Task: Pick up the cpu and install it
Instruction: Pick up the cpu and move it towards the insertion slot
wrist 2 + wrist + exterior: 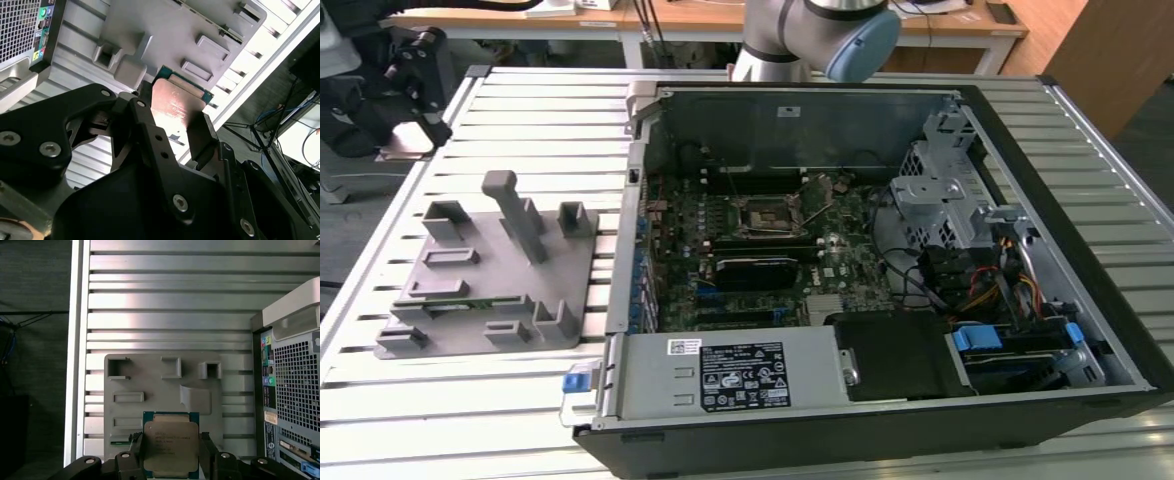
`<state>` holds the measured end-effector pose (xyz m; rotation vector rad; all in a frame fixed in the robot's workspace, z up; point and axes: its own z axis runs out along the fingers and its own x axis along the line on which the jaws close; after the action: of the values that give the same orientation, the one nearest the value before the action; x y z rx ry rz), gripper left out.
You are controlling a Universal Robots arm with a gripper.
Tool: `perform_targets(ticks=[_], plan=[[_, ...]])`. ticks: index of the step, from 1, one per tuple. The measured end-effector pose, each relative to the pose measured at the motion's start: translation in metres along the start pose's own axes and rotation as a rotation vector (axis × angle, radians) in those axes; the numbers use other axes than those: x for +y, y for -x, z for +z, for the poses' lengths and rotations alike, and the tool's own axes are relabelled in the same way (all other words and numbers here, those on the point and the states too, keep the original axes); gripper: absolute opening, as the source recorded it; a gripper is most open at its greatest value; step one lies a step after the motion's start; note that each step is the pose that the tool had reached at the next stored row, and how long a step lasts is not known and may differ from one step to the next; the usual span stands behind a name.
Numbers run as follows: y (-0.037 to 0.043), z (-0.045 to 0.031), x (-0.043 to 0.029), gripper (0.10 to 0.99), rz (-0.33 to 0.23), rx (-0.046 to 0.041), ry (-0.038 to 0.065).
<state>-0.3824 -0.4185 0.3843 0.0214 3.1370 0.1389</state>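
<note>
You have the hand (172, 442) clenched on the cpu (171, 457) by opposite edges; it's likely light, stiff and fragile.

Black claw (172, 119), silver screws (50, 148), grey arm (781, 30), blue joint cap (861, 45)

Print on the cpu (171, 447) and the power supply label (744, 375) cannot be read

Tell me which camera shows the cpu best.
The first wrist view: the cpu faces the camera, metal top and green edge plain, gripped in the pincer. The second wrist view shows it tilted, partly behind the pincer; the exterior view, a small pale plate.
</note>
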Motion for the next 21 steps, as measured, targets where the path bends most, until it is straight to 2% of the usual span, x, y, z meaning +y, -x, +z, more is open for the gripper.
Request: perform_targets(ticks=[21], plan=[[0.0366, 0.0001, 0.0005, 0.525, 0.0, 0.0009, 0.0]])
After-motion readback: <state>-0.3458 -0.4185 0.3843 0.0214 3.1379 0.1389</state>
